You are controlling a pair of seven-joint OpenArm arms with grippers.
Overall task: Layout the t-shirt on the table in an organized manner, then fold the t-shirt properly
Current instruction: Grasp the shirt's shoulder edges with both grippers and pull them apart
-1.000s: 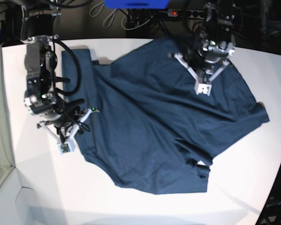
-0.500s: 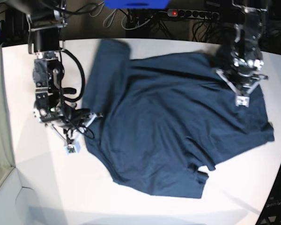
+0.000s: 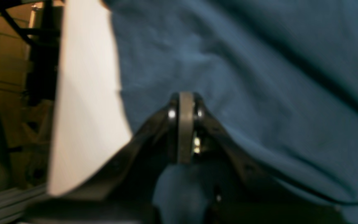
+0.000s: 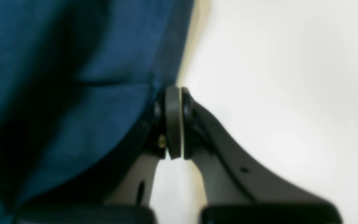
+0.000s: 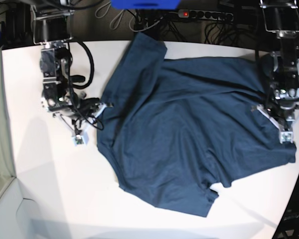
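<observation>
The dark navy-blue soft cloth t-shirt (image 5: pixel 189 134) lies stretched between both closed fingers: the left gripper (image 5: pixel 286 135) pinches its edge, while the right gripper (image 5: pixel 77 140) hovers just beside the opposite edge above the white matte surface (image 5: pixel 40 189); whether it holds cloth cannot be told.

No legible text, label, brand, number or sign appears in any view; the wrist pictures are blurred.
</observation>
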